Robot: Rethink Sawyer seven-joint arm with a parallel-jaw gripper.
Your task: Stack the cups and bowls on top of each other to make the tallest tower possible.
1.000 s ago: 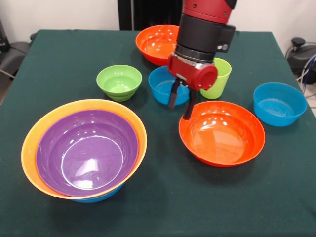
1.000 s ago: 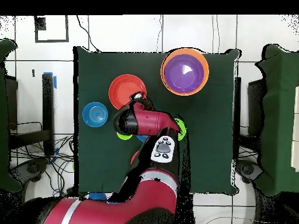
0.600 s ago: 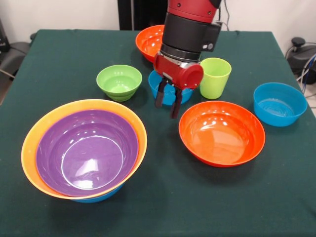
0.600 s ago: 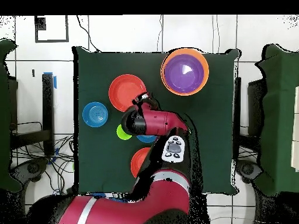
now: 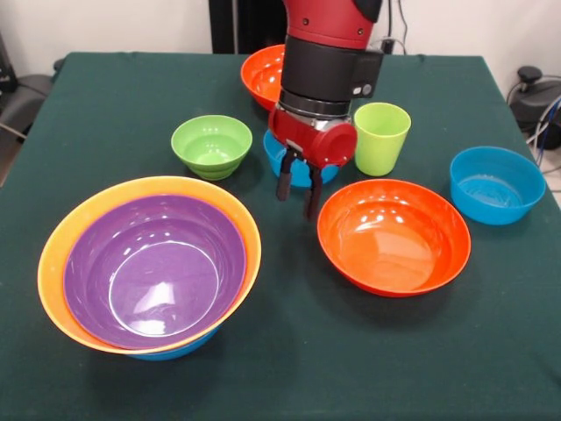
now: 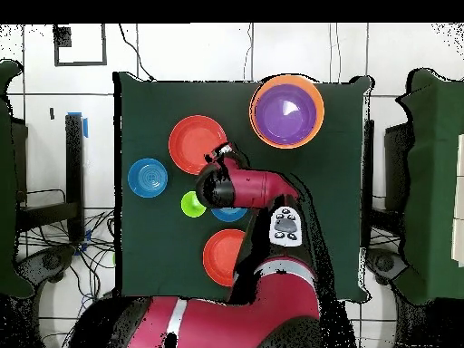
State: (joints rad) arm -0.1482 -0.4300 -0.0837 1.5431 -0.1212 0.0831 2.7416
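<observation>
My gripper [image 5: 298, 196] hangs open and empty just above the cloth, in front of a small blue bowl [image 5: 273, 151] that it partly hides, and left of the near red-orange bowl [image 5: 394, 235]. The lime-green cup [image 5: 380, 138] stands upright to the right of my wrist. The tower [image 5: 61, 250] at the near left is a big orange bowl holding a purple bowl [image 5: 158, 263], with a blue bowl [image 5: 180, 349] underneath. A small lime-green bowl [image 5: 211, 145], a second red-orange bowl [image 5: 263, 74] at the back and another blue bowl [image 5: 495, 184] stand singly.
From overhead, the arm [image 6: 245, 188] lies across the table's middle and covers the small green bowl. The tower [image 6: 287, 111], the red-orange bowl [image 6: 190, 143], the blue bowl [image 6: 148, 178] and the cup [image 6: 192, 204] show around it.
My gripper has moved left in the front view, away from the cup and the red-orange bowl's rim, to in front of the small blue bowl. It stays open. No bowl or cup moved.
</observation>
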